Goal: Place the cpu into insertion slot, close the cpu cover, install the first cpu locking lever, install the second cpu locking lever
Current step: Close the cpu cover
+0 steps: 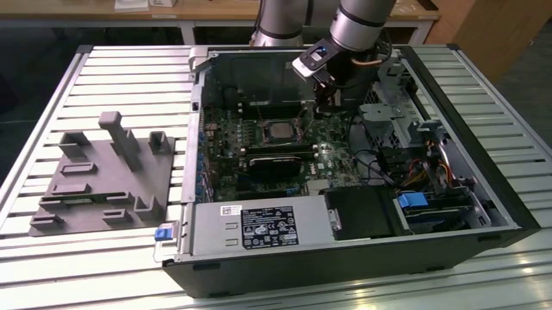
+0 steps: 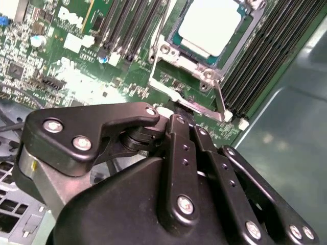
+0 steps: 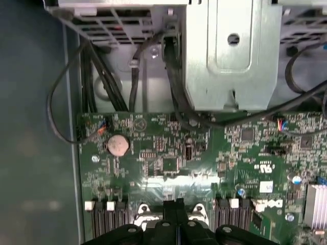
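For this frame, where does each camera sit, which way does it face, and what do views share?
Exterior view: above the computer case, looking down into it; the arm and gripper show.
Second wrist view: rides the wrist, looking past the gripper to the cpu.
First wrist view: rides the wrist, looking over the gripper at the coin battery.
Shared: the cpu, in exterior and second wrist views.

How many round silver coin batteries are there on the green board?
1. The round silver battery lies flat on the green board in the first wrist view, close to one edge of the board. Others may be hidden under the hand.
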{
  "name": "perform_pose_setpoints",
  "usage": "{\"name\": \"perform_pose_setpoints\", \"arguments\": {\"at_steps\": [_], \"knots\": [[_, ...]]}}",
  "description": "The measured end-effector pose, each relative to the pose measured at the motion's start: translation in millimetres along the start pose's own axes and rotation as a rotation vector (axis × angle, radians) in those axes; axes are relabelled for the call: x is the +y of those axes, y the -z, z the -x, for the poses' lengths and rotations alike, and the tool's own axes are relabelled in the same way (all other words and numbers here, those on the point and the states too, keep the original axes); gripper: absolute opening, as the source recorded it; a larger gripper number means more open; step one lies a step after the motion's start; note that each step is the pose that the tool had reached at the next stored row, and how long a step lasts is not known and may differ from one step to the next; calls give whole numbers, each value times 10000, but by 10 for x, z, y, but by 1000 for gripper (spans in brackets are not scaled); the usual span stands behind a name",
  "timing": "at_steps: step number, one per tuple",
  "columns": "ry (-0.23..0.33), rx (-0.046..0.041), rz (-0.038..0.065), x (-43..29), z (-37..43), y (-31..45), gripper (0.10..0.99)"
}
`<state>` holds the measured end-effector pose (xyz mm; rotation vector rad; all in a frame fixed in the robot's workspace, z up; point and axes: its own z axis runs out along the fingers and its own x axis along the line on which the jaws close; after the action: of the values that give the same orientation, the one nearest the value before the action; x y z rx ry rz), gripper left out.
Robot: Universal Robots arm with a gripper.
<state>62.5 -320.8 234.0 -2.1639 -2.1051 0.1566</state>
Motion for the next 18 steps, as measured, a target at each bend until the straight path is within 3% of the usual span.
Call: {"name": "perform_pose_setpoints", "arguments": {"at_steps": [13,18], "knots": [[0,2,88,-315,-28,-54,102],[-1,-9,128,-397,-30,-69,102]]}}
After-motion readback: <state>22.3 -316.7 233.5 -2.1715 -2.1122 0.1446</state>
